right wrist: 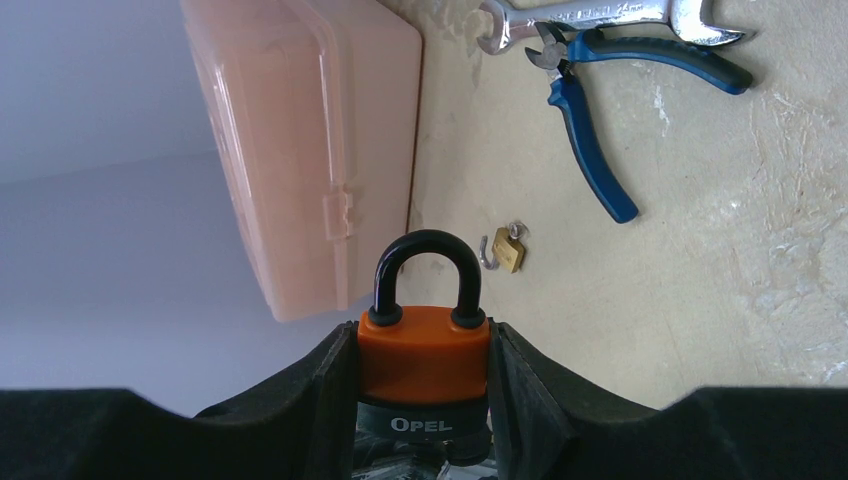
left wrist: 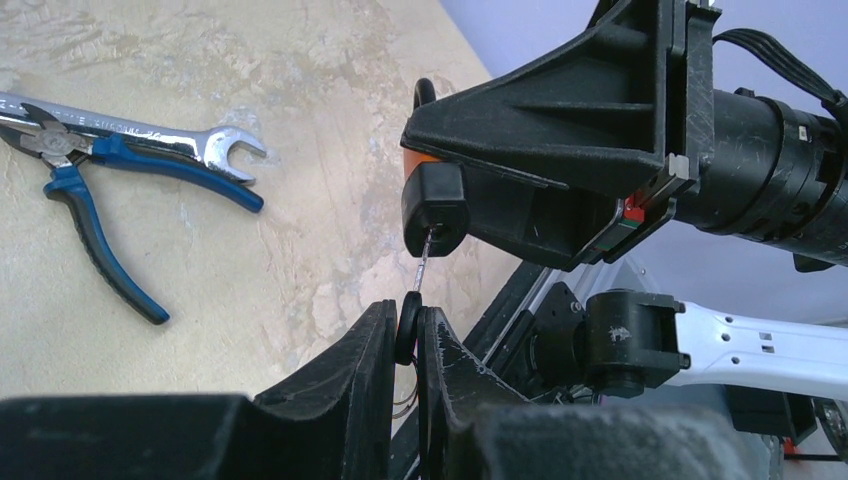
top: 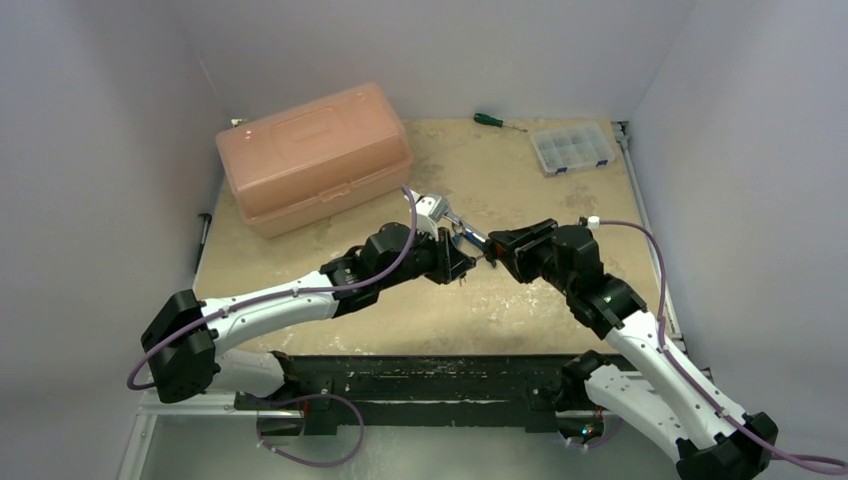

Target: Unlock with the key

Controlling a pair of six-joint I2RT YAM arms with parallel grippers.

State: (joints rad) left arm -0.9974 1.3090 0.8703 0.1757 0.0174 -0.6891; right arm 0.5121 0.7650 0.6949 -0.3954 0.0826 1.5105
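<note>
Nearest to us, the left gripper (left wrist: pixel 407 312) has its jaws pressed onto the round black head of the key (left wrist: pixel 408 340), held edge-on with the thin blade pointing up at the padlock (right wrist: pixel 424 372). The blade's tip meets the padlock's black underside. Whether it has entered the keyway, we cannot tell.

The padlock itself is up off the table (top: pixel 520 180), pinched by its orange body between the jaws of the right gripper (right wrist: pixel 424 342), one finger against each flank. We read its black shackle (right wrist: pixel 427 262) as shut, since both legs sit down in the body (the word OPEL shows on the black band below the orange).

Just past the padlock, down on the table, we find a silver open-ended wrench (left wrist: pixel 130 130) and a pair of blue-handled pliers (left wrist: pixel 100 200). The pliers' jaws lie touching the wrench's shaft. A small brass padlock (right wrist: pixel 508 248) lies on the table a little beyond the orange one, apart from the tools and near the wall of a pink toolbox (top: pixel 315 155).

That toolbox stands beyond the padlock and to its left, lid down. Well beyond the padlock, by the back wall, lies a green-handled screwdriver (top: pixel 490 120). Beyond it to the right sits a clear compartment box (top: pixel 572 147).
</note>
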